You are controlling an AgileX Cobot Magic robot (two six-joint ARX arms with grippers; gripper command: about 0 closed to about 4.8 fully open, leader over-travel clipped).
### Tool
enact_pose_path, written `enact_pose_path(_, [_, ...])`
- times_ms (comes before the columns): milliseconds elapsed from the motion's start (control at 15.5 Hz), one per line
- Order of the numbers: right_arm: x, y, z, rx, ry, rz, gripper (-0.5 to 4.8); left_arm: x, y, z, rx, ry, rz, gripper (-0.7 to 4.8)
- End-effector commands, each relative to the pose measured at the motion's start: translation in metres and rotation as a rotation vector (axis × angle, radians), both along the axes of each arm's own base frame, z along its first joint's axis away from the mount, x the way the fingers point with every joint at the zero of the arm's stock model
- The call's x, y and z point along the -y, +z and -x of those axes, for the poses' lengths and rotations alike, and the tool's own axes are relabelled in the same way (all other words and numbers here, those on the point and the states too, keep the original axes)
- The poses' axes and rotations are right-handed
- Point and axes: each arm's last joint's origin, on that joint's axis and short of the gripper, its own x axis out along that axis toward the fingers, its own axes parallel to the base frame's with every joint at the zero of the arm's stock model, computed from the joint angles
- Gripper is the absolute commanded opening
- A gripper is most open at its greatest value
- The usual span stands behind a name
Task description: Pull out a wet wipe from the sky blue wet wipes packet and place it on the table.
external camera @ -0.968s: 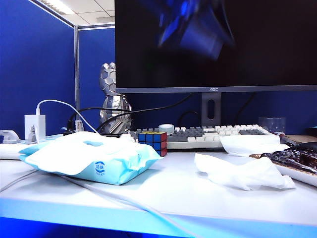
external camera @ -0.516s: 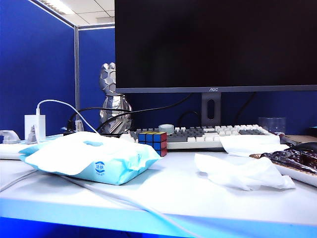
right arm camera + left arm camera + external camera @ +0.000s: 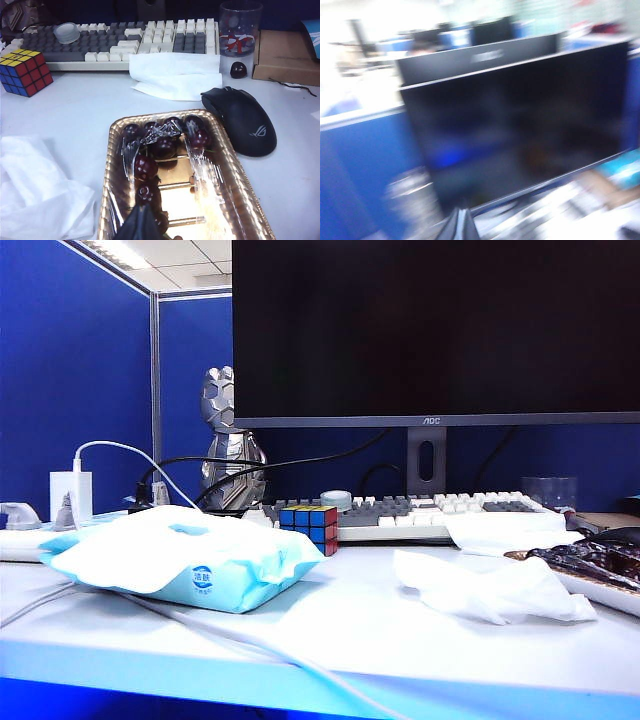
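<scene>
Monitor (image 3: 430, 330): large black screen on a grey stand, at the back of the desk, filling the upper right of the exterior view; it also fills the blurred left wrist view.

Table (image 3: 350, 630): wide white surface with a bright blue front edge.

Keyboard (image 3: 400, 512): grey and white, under the monitor, with a small round lid on its left end.

Sky blue wet wipes packet (image 3: 185, 560): soft blue pack with a white top panel, lying flat at the left of the table; a white cable runs just in front of it.

Wet wipe (image 3: 495, 590): crumpled white sheet lying on the table right of centre, well apart from the packet and free of both grippers; the right wrist view shows it (image 3: 40, 190) just beside the tray.

Gold tray (image 3: 210, 195): holds dark cherries under torn clear film, between the wipe and a black mouse (image 3: 245, 120).

White paper sheet (image 3: 175, 75): smoother, folded, in front of the keyboard.

Silver figurine (image 3: 228, 445): stands behind the packet.

Colour cube (image 3: 308, 526): beside the packet, in front of the keyboard.

Left gripper (image 3: 459, 225): out of the exterior view, raised and facing the monitor; its dark fingertips are pressed together on nothing.

Right gripper (image 3: 141, 222): above the tray, dark tips together and empty.
</scene>
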Motion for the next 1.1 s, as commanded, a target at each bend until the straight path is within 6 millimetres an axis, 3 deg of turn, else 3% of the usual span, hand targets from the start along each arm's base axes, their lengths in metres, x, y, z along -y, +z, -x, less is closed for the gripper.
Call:
enact_pose_path(65, [0.000,0.000,0.000,-0.001,-0.003,-0.002,-0.01,-0.027,-0.008,0.030,-0.058,0.156,-0.119,-0.05])
enact_pose_path(323, [0.000,0.000,0.000,-0.002,-0.003,-0.003,-0.01,-0.048,-0.031,0.069,-0.098,0.207,-0.128,-0.05])
enact_pose_path(581, [0.000,0.000,0.000,-0.002,-0.003,-0.002,0.00,-0.051,-0.081,0.073,-0.132,0.211,-0.121,-0.05])
enact_pose_path(710, [0.000,0.000,0.000,-0.002,-0.003,-0.002,-0.01,-0.051,-0.110,0.069,-0.099,0.238,-0.051,-0.05])
enact_pose_path(774, [0.000,0.000,0.000,-0.002,-0.003,-0.003,-0.01,-0.051,-0.142,0.062,-0.061,0.256,-0.029,-0.05])
enact_pose_path(839, [0.000,0.000,0.000,-0.002,-0.003,-0.002,0.00,-0.051,-0.158,0.060,-0.055,0.264,-0.026,-0.05])
enact_pose_path(903, [0.000,0.000,0.000,-0.002,-0.003,-0.002,-0.01,-0.050,-0.186,0.056,-0.064,0.270,-0.020,-0.05])
enact_pose_path(1097, [0.000,0.000,0.000,-0.002,-0.002,-0.003,-0.01,-0.046,-0.239,0.045,-0.090,0.251,0.066,-0.05])
